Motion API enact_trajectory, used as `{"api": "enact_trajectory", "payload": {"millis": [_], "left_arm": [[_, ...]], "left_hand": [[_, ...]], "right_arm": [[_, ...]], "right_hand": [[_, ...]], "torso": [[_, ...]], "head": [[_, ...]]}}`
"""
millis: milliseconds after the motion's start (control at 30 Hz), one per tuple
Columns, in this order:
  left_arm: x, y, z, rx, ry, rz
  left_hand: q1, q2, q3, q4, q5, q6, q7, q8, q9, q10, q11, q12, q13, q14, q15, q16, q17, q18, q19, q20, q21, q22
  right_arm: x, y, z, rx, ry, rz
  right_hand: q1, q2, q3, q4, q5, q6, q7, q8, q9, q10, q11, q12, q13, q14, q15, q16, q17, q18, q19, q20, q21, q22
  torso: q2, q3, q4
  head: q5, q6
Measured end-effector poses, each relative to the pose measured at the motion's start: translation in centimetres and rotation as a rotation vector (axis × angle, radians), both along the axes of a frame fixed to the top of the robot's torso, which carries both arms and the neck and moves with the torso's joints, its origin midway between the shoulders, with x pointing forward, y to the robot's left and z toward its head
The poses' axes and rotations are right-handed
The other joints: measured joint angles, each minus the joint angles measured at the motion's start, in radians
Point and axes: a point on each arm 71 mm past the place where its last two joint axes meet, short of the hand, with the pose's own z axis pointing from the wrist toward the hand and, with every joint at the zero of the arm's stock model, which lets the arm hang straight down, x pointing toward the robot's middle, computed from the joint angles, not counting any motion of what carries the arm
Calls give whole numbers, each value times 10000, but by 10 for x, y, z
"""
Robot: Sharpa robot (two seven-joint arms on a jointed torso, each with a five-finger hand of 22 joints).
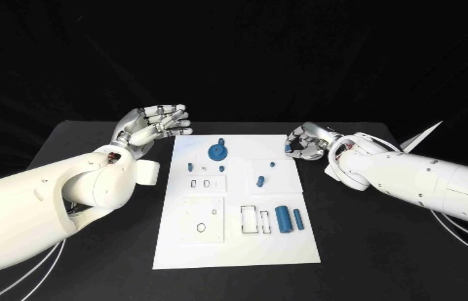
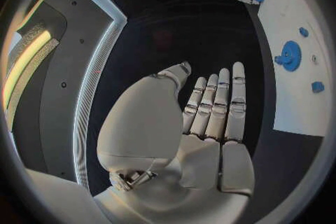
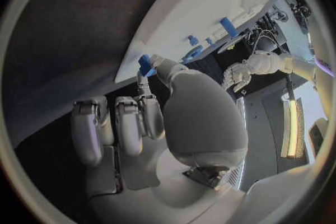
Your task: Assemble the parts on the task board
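The small blue part (image 3: 145,63) sits pinched at the tips of the right hand (image 1: 310,143), just off the task board (image 1: 237,247) at its two o'clock corner, above the black counter (image 1: 380,247). In the right wrist view the thumb and one finger close on it while the other fingers (image 3: 129,123) curl in beside. It looks like hard, light plastic: stiff, smooth enough to slip, and small enough to twist in the pinch. I would judge a hold across its flat sides safest. Which way its long axis runs I cannot tell; too little of it shows.

On the board, the blue gear (image 1: 218,153) lies flat near twelve o'clock with a stub rising from its hub. A short blue peg (image 1: 260,180) lies just right of centre, its length running roughly twelve to six. The large blue cylinder (image 1: 282,219) and the slim blue bar (image 1: 297,220) lie side by side toward five o'clock, both also running twelve to six, beside empty rectangular slots.

The left hand (image 1: 154,126) hovers at the board's ten o'clock corner, holding nothing; the left wrist view shows its fingers (image 2: 223,106) stretched out straight, side by side.
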Motion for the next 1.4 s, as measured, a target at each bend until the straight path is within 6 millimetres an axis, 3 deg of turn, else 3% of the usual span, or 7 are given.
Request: {"api": "enact_trajectory", "payload": {"millis": [233,400,467,533,800,1033,1400], "left_arm": [[0,1,0,6,5,13],[1,2,0,15,6,37],[1,2,0,21,9,49],[1,2,-1,26,14,55],[2,0,-1,13,23,6],[3,-1,-2,11,42,-17],[4,-1,-2,17,73,-32]], "left_hand": [[0,0,0,0,0,0,0,0,0,0,0,0,0,0,0,0,1,0,0,0,0,0],[0,0,0,0,0,0,0,0,0,-2,0,0,0,0,0,0,31,0,0,0,0,0],[0,0,0,0,0,-1,0,0,0,-2,0,0,0,0,0,0,31,0,0,0,0,0],[0,0,0,0,0,-1,0,0,0,-2,0,0,0,0,0,0,32,0,0,0,0,1],[0,0,0,0,0,0,0,0,-1,-2,0,0,0,0,0,0,37,-1,0,0,0,1],[-1,0,0,0,0,-1,0,0,0,-2,0,0,0,0,0,0,39,0,0,0,0,1],[-1,1,0,0,0,-1,0,0,0,-1,0,0,0,0,0,0,42,0,0,0,0,1]], "right_arm": [[-5,9,4,182,-187,-100],[-10,27,18,401,-315,-104],[-14,40,26,458,-414,-41],[-18,53,32,493,-494,59],[-40,133,44,751,-739,891],[-56,181,36,708,-529,1376],[-74,214,8,420,-39,1764]], "right_hand": [[0,0,110,-110,0,17,-17,0,0,-8,-9,-2,0,-69,-70,0,0,0,1,-2,0,0],[-1,0,112,-112,0,7,-15,2,0,-9,-9,-9,0,-69,-69,0,0,0,51,-52,0,0],[6,7,222,-222,-1,-170,-20,179,1,-9,-9,-9,0,-69,-69,0,0,0,51,-52,0,0],[128,129,222,-222,-1,-272,-14,187,0,-9,-9,-9,0,-69,-69,0,0,0,51,-52,0,0],[127,130,222,-222,-1,-271,-14,189,0,-9,-9,-122,0,-68,-68,0,0,0,51,-51,0,0],[127,130,222,-222,-1,-271,-13,191,0,-9,-9,-122,0,-68,-68,0,0,0,51,-51,0,0],[126,131,222,-222,-1,-271,-13,192,0,-9,-9,-122,0,-68,-68,0,0,0,51,-51,0,0]], "torso": [[-7,-1,-9],[-31,-5,-28],[-45,-12,-35],[-58,-12,-43],[-112,-32,-76],[-129,-43,-82],[-117,-43,-92]], "head": [[33,11],[66,27],[105,28],[156,20],[444,6],[505,-64],[629,-171]]}}
